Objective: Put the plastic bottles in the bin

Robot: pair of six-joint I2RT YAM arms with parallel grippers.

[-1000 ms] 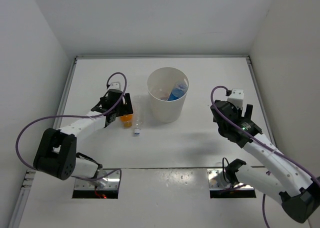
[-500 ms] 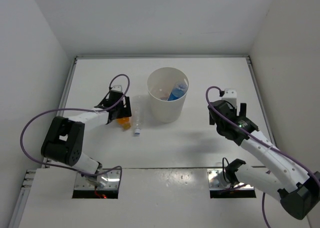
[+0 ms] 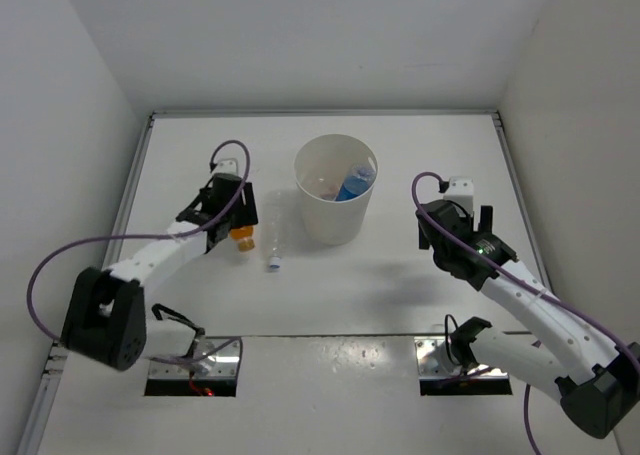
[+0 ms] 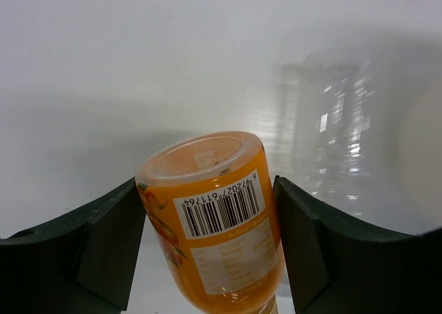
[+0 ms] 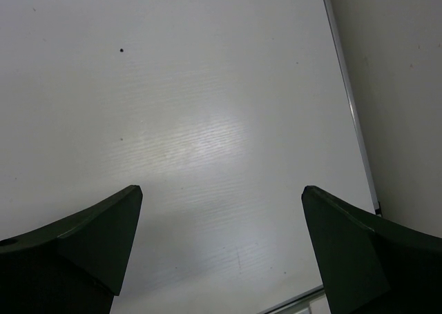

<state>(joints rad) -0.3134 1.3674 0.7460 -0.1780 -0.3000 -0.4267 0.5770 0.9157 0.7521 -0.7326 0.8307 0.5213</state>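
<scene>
The left gripper [image 4: 206, 197], spread wide a second ago, has drawn in, and its fingers [image 4: 110, 238] now pinch the orange bottle [image 4: 221, 259] on both sides. The bottle tilts in the grip, though whether it has left the table [image 3: 200, 295] is hard to tell. The right gripper [image 5: 221, 197] hangs spread over bare surface, holding nothing. Just beyond the orange bottle a clear bottle [image 3: 275, 243] lies on its side. Farther off, the bin [image 3: 335, 220] already holds the blue bottle [image 3: 352, 183]. With the grasp made, the carry to the bin likely comes next.
</scene>
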